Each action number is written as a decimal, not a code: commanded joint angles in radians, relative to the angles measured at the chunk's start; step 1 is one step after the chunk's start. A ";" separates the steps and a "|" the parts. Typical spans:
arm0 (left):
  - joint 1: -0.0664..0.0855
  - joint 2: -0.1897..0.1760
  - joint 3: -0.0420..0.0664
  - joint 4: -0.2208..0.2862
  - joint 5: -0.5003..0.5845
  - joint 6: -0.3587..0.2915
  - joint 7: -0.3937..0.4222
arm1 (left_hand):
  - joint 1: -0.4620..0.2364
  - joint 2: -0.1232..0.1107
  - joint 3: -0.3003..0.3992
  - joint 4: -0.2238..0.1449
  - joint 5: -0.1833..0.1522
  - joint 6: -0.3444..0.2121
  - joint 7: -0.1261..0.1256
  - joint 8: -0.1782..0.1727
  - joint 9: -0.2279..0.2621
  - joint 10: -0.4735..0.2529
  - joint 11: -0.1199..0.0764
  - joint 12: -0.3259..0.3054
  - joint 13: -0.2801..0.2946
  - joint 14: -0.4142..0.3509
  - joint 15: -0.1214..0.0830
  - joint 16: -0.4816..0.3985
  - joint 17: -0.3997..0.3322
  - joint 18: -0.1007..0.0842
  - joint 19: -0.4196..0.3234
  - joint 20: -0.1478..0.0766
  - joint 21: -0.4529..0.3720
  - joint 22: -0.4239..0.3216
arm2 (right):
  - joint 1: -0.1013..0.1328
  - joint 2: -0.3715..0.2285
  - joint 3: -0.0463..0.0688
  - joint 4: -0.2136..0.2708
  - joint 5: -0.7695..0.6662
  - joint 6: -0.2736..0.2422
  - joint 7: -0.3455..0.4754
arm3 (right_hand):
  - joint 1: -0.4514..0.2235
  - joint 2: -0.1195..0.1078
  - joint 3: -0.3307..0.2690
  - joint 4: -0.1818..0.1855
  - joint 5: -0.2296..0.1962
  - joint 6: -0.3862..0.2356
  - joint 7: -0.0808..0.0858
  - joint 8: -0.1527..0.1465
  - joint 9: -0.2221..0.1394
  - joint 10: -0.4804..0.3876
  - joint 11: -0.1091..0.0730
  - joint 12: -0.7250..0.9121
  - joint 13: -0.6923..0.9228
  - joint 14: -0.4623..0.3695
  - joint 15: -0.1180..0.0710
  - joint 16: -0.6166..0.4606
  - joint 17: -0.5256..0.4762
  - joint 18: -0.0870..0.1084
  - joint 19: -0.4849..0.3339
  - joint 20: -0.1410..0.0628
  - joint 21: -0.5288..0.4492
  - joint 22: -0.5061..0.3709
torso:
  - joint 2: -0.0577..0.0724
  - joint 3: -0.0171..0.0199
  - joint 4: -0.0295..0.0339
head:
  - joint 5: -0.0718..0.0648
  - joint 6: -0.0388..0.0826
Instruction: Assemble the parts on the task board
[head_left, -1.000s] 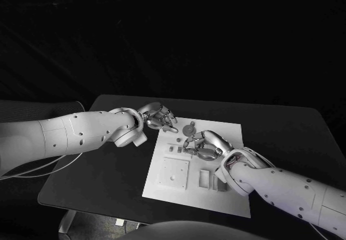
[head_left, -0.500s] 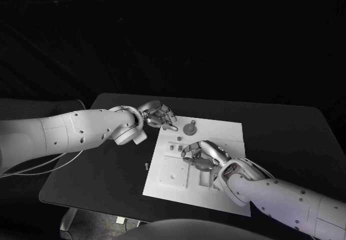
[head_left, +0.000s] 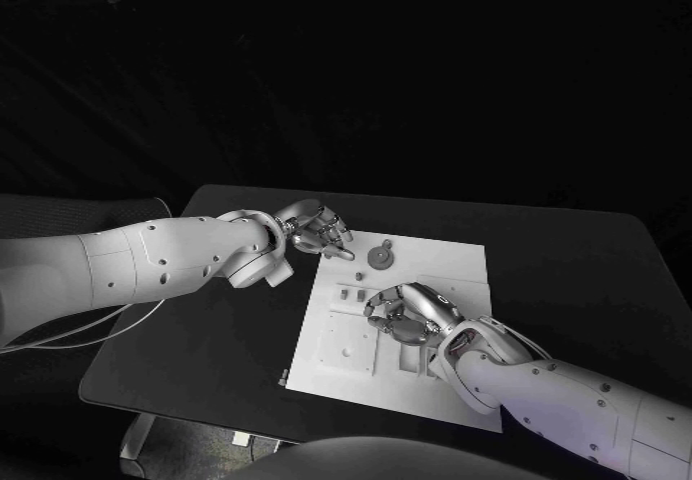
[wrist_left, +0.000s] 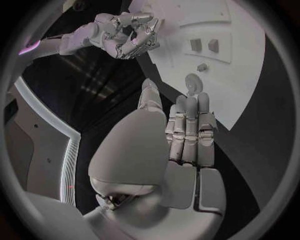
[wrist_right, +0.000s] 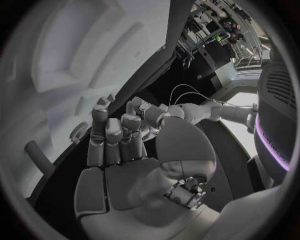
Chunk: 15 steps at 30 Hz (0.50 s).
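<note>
Your right robot hand (head_left: 408, 312) hovers over the middle of the task board (head_left: 450, 262), fingers curled above the small parts there; it is neither pinching a piece nor pressing on one, and its own wrist view shows the fingers (wrist_right: 106, 132) bent together toward the white plate without showing anything between them. Your left robot hand (head_left: 317, 232) hovers at the board's far left corner, fingers loosely curled with nothing in them, and its wrist view confirms an empty palm (wrist_left: 184, 145). Just beyond that hand, a round disc-shaped part (head_left: 379, 256) lies on the board, apart from both hands. Nearer you, a square plate with holes (head_left: 348, 347) lies flat on the board's left side, and a few narrow rectangular pieces (head_left: 408, 357) lie beside it, partly hidden by the right wrist. The board itself rests on the black surface (head_left: 202, 340). The right hand is holding still above the board, not seating or picking a small part. For the next move, confirm contact before lifting, keep the fingertips square to the part, and hold the left hand ready to steady the board's edge.
</note>
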 joint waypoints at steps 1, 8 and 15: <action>0.001 -0.002 0.001 -0.003 -0.003 0.004 0.007 | 0.003 0.002 -0.001 0.001 -0.004 -0.006 0.003 0.005 0.001 -0.004 0.000 0.004 0.001 -0.006 -0.002 0.002 0.001 0.016 -0.002 0.006 -0.001 0.001 | -0.001 -0.002 0.000 0.008 -0.019 -0.006 0.007 | 0.002 -0.009 -0.007 -0.001 -0.003 -0.002 0.003 -0.003 -0.002 -0.002 -0.002 0.000 0.001 -0.001 -0.008 -0.004 0.000 0.015 0.007 -0.002 -0.001 0.007 | 0.000 0.0001 -0.0002 | 0.000 0.002; 0.001 -0.007 0.000 -0.008 -0.003 0.005 0.004 | 0.008 0.004 0.002 0.001 -0.004 -0.005 0.003 0.006 0.002 -0.004 0.000 0.005 0.002 -0.005 -0.002 0.002 0.001 0.016 -0.002 0.006 -0.001 0.001 | 0.000 -0.010 0.000 0.029 -0.016 -0.004 0.004 | 0.001 -0.010 -0.007 -0.001 -0.004 -0.002 0.003 -0.003 -0.002 -0.001 -0.002 -0.001 0.000 0.000 -0.008 -0.004 0.000 0.015 0.007 -0.002 -0.001 0.007 | 0.000 -0.0001 0.0003 | 0.002 0.003; 0.001 -0.010 0.000 -0.008 -0.004 0.006 0.003 | 0.011 0.005 0.003 0.001 -0.004 -0.004 0.003 0.006 0.002 -0.004 -0.001 0.005 0.002 -0.005 -0.002 0.002 0.001 0.016 -0.001 0.006 -0.001 0.001 | 0.000 -0.014 0.000 0.042 -0.016 -0.001 0.000 | 0.001 -0.012 -0.008 -0.001 -0.005 -0.003 0.003 -0.004 -0.002 0.000 -0.002 -0.001 0.000 0.001 -0.008 -0.004 0.000 0.015 0.008 -0.003 -0.001 0.007 | 0.000 -0.0010 -0.0003 | 0.002 0.004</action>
